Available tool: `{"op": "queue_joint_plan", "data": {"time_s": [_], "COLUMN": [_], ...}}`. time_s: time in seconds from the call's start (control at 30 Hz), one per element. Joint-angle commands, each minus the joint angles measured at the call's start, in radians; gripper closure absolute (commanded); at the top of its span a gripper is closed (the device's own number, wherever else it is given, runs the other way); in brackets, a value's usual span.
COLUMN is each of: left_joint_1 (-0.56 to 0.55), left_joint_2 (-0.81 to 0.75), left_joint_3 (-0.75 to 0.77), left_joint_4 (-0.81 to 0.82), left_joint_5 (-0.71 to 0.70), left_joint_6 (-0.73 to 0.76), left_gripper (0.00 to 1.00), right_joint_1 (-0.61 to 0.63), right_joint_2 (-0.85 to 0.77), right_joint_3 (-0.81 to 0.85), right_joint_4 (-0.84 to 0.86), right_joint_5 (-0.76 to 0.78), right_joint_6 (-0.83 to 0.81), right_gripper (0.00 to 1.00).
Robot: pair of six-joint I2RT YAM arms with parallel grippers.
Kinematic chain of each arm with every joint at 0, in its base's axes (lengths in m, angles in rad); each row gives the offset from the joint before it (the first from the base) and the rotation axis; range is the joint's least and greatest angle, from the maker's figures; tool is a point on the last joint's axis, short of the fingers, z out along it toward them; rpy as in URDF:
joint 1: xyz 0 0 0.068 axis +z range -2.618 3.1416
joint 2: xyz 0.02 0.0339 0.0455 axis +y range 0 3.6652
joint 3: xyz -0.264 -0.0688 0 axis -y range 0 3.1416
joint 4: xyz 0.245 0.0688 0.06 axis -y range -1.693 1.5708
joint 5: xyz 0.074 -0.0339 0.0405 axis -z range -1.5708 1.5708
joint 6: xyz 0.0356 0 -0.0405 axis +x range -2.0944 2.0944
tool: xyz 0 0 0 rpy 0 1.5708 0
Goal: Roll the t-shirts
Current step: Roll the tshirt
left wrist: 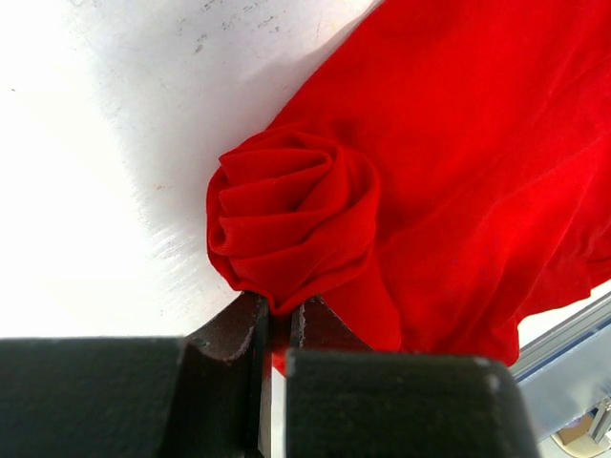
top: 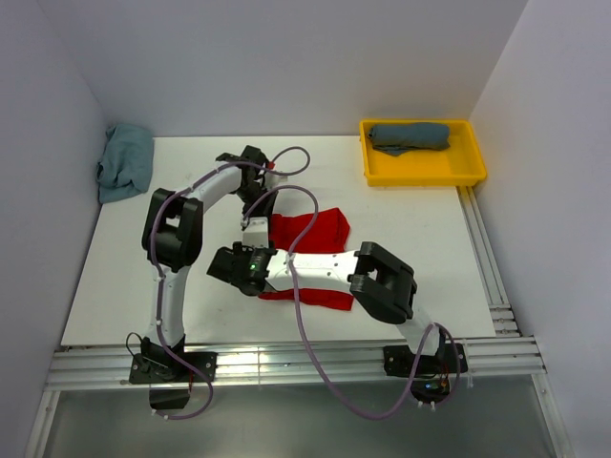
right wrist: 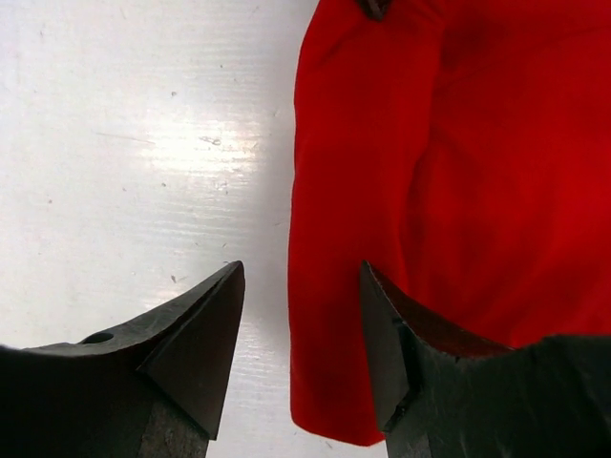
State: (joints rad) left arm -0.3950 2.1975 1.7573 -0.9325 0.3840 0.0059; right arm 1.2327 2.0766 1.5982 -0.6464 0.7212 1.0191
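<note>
- The bright red cotton t-shirt is lying near the middle of the white table, between the two wrists, and it is showing as partly rolled
- In the left wrist view one end of it is winding into a tight spiral bundle, while the rest is spreading flat to the right
- The left gripper is pinching the underside of that spiral, its jaws nearly together with red cloth between them
- The right gripper is hanging over the shirt's side edge, jaws standing apart, one over bare table and one over the cloth, gripping nothing
- The slate blue-grey t-shirt is sitting bundled in the yellow plastic tray at the far right, so I am judging that one finished
- The pale teal t-shirt is lying crumpled at the far left edge, well apart from both arms, and looking untouched
- Judging progress: one shirt put away, the red roll begun with most of its length waiting, the teal one to follow
</note>
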Motion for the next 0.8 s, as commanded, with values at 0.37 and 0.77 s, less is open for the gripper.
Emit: {"op": "queue_joint_plan", "data": {"time_s": [0.37, 0.77], "left_joint_1": [-0.008, 0.002], "left_joint_2": [0.038, 0.001], "left_joint_3": [0.079, 0.149], "left_joint_4": [-0.025, -0.020], "left_joint_5": [-0.048, 0.012], "left_joint_6": [0.014, 0.029], "left_gripper": [0.82, 0.21], "right_joint_1": [0.005, 0.001], "right_joint_2": [0.083, 0.013], "right_joint_3": [0.022, -0.159], "right_joint_4": [-0.137, 0.019], "right_joint_5": [0.012, -0.078], "right_joint_6": [0.067, 0.118], "right_gripper": [0.40, 0.52]}}
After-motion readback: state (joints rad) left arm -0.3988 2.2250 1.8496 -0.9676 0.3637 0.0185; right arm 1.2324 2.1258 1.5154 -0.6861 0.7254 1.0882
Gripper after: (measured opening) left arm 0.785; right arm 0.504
